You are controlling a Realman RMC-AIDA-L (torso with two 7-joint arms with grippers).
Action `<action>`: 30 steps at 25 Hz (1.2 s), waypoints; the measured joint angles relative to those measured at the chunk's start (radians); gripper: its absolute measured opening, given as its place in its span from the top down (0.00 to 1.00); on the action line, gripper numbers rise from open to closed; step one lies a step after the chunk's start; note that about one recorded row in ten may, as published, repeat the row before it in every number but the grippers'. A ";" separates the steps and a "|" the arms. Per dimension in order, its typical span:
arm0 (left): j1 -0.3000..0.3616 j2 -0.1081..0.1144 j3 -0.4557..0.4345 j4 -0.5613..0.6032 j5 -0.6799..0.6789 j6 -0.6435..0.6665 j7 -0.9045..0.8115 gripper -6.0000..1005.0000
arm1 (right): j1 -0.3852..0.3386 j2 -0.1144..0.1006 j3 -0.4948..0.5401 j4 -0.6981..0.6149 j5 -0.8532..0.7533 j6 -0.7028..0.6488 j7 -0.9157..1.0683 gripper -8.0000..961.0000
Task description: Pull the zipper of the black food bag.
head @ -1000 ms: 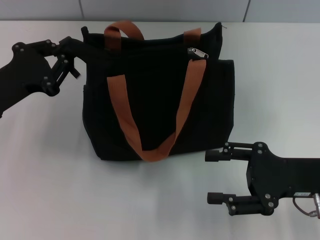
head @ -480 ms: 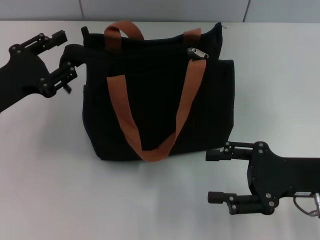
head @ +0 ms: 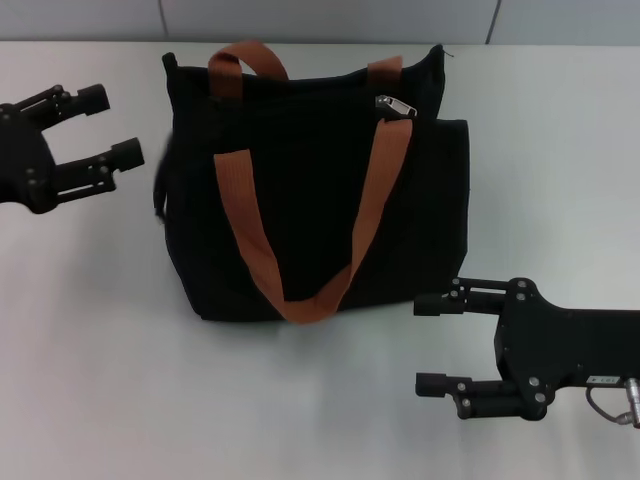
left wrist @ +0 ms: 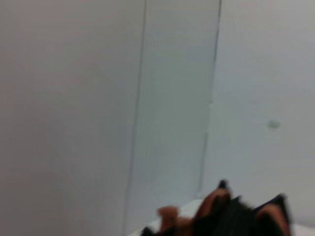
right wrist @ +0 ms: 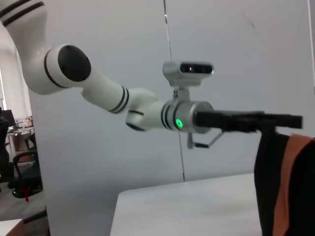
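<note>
L gripper spread, off black food bag at table's left edge; R gripper spread, idle. Pinch zipper squarely, pull along track.

The large boxy black fabric bag occupies the centre of the white tabletop. Its orange-brown webbing strap drapes over the front face, crossing beside the small silver zipper pull. Bare tabletop surrounds the bag on every side.

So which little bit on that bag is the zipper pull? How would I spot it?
Find the big black food bag in the middle of the table. Follow its right-hand orange strap up to the top edge. The zipper lies there: a tiny silver metal tab, the only shiny thing on the dark fabric.
</note>
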 joint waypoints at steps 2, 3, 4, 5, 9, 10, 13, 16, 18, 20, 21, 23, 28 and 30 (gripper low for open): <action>-0.001 0.008 0.000 0.008 0.000 0.047 -0.041 0.19 | 0.001 -0.001 0.000 0.000 0.001 0.004 0.000 0.25; -0.004 0.010 0.000 0.009 0.000 0.085 -0.063 0.18 | 0.001 -0.001 0.001 0.000 0.003 0.010 0.000 0.25; -0.007 0.010 0.000 0.009 0.000 0.108 -0.073 0.17 | 0.001 -0.001 0.001 0.000 0.003 0.010 0.000 0.25; -0.010 0.009 0.000 0.009 0.001 0.139 -0.082 0.17 | 0.001 -0.001 0.001 0.000 0.003 0.013 0.000 0.25; -0.010 -0.010 0.023 0.005 -0.005 0.221 -0.084 0.17 | 0.001 0.001 0.007 0.000 0.004 0.028 0.002 0.25; -0.007 -0.016 0.040 0.003 -0.008 0.223 -0.074 0.17 | 0.001 0.001 0.010 0.000 0.004 0.032 0.002 0.25; 0.003 -0.041 0.106 -0.007 -0.008 0.221 -0.023 0.17 | 0.001 0.001 0.014 0.002 0.005 0.039 0.003 0.25; 0.013 -0.073 0.198 -0.023 -0.001 0.214 0.029 0.17 | 0.001 0.001 0.014 0.003 0.005 0.040 0.004 0.25; 0.017 -0.080 0.226 -0.032 0.000 0.209 0.042 0.17 | 0.001 0.002 0.014 0.003 0.005 0.041 0.006 0.25; 0.017 -0.080 0.226 -0.032 0.000 0.209 0.042 0.17 | 0.001 0.002 0.014 0.003 0.004 0.044 0.009 0.25; 0.031 -0.091 0.290 -0.068 0.002 0.189 0.078 0.17 | 0.001 0.003 0.013 0.003 0.001 0.056 0.010 0.25; 0.040 -0.095 0.308 -0.084 0.007 0.167 0.100 0.18 | 0.001 0.004 0.011 0.004 0.000 0.065 0.010 0.25; 0.064 -0.108 0.319 -0.129 0.071 0.063 0.175 0.18 | 0.006 0.005 0.004 0.047 -0.002 0.098 0.009 0.25; 0.064 -0.109 0.320 -0.134 0.084 0.054 0.176 0.18 | 0.011 0.005 0.002 0.057 -0.006 0.101 0.007 0.25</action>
